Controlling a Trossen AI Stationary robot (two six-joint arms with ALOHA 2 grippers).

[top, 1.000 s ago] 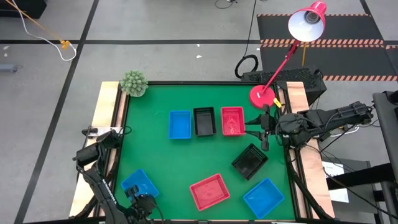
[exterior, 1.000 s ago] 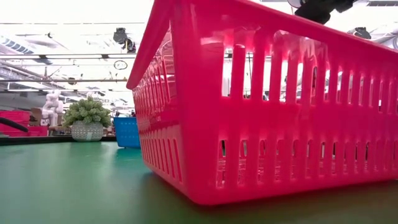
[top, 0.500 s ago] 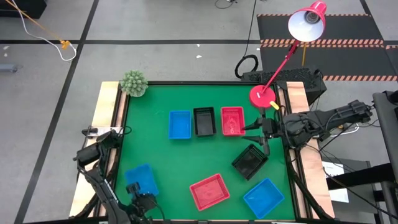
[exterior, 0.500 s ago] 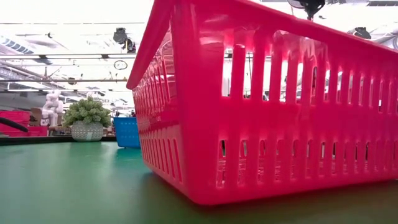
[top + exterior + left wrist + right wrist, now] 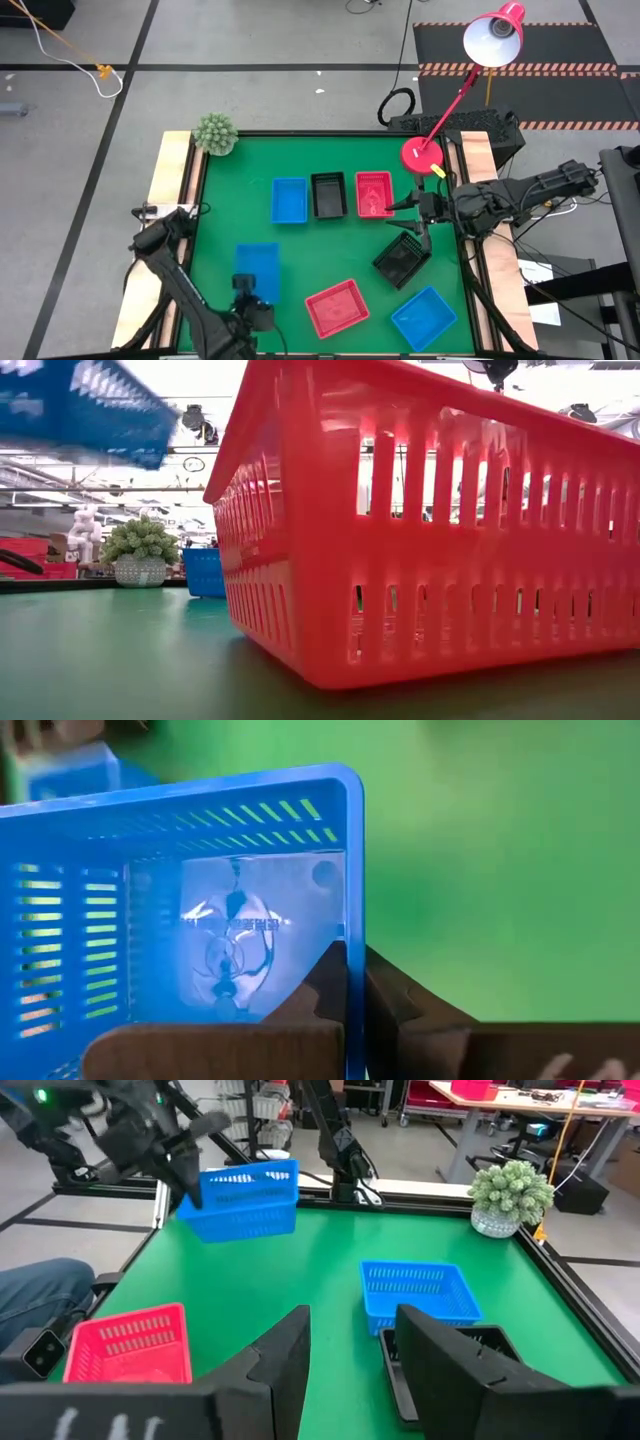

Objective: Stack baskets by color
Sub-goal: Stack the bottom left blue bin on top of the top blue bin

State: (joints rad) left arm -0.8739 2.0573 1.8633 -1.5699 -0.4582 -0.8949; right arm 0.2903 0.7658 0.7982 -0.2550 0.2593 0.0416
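left gripper (image 5: pixel 250 296) pinches a blue basket (image 5: pixel 256 266) aloft; right gripper (image 5: pixel 420 222) hovers, fingers spread.

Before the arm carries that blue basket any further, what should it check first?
1. Left gripper shut on the blue basket wall: ok.
2. Basket lifted off the green table: ok.
3. Blue basket in the back row empty, ready to take it: ok.
4. Right gripper away from that row: not ok, it hovers open close by, over the black basket.
5. Grip firm enough to carry: cannot tell.
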